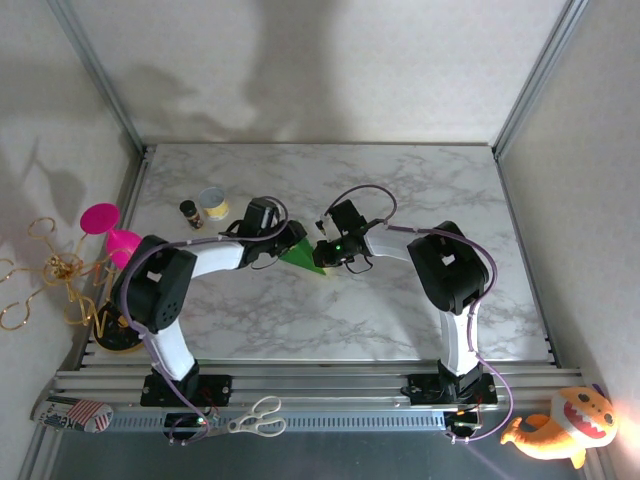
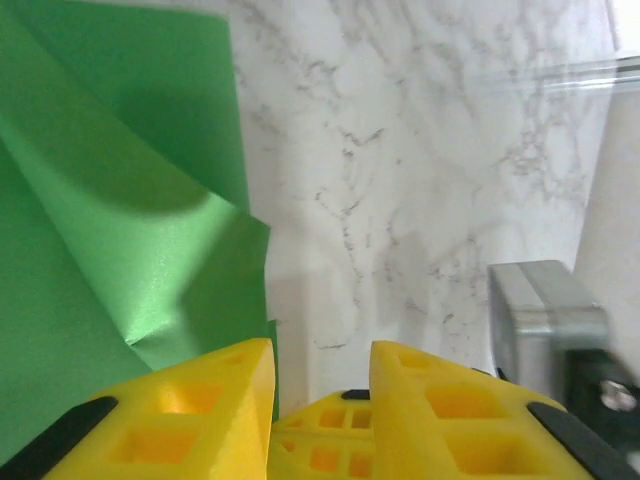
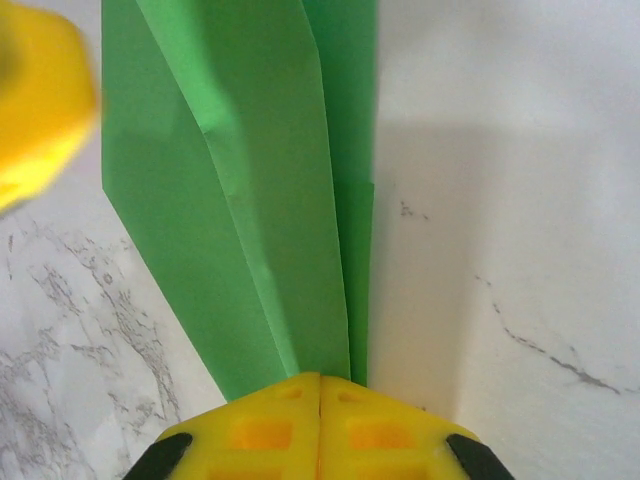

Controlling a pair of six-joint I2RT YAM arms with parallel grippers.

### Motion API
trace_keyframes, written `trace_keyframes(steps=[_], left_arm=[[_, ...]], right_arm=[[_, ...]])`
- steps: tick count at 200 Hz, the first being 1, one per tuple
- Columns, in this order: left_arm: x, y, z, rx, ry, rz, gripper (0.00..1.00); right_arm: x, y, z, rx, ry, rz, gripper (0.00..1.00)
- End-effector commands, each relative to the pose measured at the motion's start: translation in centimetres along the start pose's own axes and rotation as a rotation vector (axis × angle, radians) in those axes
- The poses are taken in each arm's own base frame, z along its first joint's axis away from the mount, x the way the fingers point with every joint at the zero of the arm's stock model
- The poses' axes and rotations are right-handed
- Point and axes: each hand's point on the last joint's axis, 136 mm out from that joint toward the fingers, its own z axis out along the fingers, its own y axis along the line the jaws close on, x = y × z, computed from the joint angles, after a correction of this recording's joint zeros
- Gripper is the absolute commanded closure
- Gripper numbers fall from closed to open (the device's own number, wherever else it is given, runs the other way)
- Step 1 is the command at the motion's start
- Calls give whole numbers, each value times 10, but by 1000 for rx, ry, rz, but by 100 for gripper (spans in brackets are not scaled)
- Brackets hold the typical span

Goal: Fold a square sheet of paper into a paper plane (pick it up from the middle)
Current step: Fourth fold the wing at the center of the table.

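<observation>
Pinching the paper plane point(image 3: 260, 200), right gripper point(image 3: 320, 385) clamped; left gripper point(image 2: 322, 360) slightly parted beside it.

You see the right gripper point(image 3: 320, 385) pinched tight on the plane's point(image 3: 270, 200) narrow end, with a blurred yellow finger point(image 3: 40, 100) upper left.

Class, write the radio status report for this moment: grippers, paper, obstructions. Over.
Right gripper shut on the paper, at its narrow end. Left gripper parted, beside the paper, not gripping. Jar and tin sit apart from it.
</observation>
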Motion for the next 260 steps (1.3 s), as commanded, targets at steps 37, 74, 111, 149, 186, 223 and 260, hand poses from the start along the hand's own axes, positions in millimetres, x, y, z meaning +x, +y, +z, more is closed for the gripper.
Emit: trace_keyframes(steps=[37, 74, 111, 149, 186, 223, 260], left_arm=[[1, 14, -2, 31, 3, 123, 76], [-2, 15, 12, 64, 20, 131, 78], [-10, 14, 19, 76, 11, 136, 78], [-14, 16, 24, 79, 2, 136, 78], [-17, 21, 27, 67, -2, 128, 79], [-20, 25, 32, 58, -8, 119, 79], [-21, 30, 35, 46, -16, 110, 79]], right_arm=[[52, -40, 2, 166, 155, 27, 91], [61, -45, -1, 186, 185, 14, 91], [62, -46, 0, 192, 187, 14, 92], [63, -47, 2, 193, 192, 15, 92], [65, -50, 3, 200, 197, 17, 91], [68, -52, 4, 205, 204, 20, 92], [69, -52, 4, 206, 206, 23, 92]])
